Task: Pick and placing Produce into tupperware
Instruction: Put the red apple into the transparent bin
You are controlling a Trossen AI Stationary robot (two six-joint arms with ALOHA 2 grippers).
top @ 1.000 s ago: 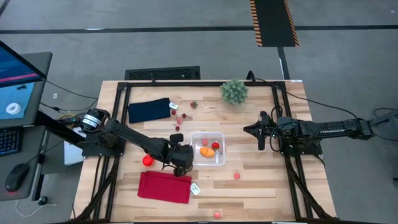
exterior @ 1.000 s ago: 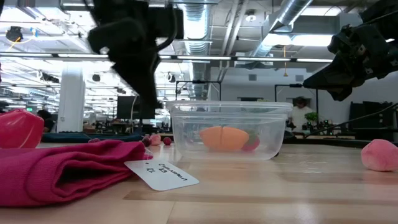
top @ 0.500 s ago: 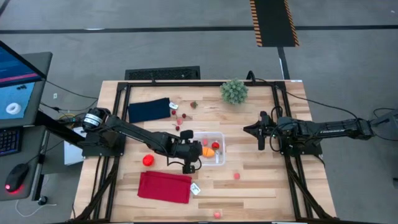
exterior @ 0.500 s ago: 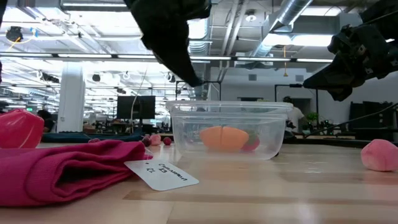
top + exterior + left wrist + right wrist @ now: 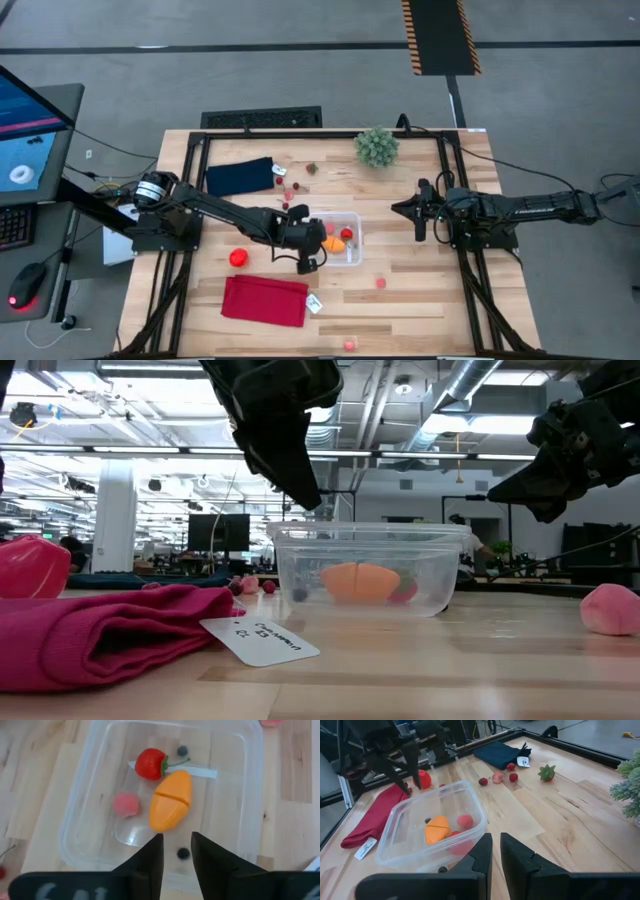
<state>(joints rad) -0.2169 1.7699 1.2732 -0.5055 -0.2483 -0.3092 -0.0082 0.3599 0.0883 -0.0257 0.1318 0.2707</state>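
Observation:
The clear tupperware (image 5: 352,258) stands mid-table. It holds an orange piece (image 5: 171,806), a red strawberry (image 5: 150,763), a pink ball (image 5: 125,803) and two small dark berries (image 5: 183,853). My left gripper (image 5: 177,837) hangs above its near-left corner (image 5: 309,264), pointing slantwise down, open, with nothing between its fingers. More produce lies on the wood: a red piece (image 5: 238,258), pink pieces (image 5: 380,283), and small red ones near the navy cloth (image 5: 290,188). My right gripper (image 5: 418,222) waits right of the tupperware, shut (image 5: 495,840).
A red cloth (image 5: 264,300) with a white tag (image 5: 315,304) lies near the table's front, left of centre. A navy cloth (image 5: 240,176) and a green spiky plant ball (image 5: 376,146) sit at the far side. Black frame rails (image 5: 448,180) border the table.
My left gripper has risen from beside the red cloth and gone toward the table's right, and now hangs over the tupperware's near-left corner. The tupperware has stayed in place.

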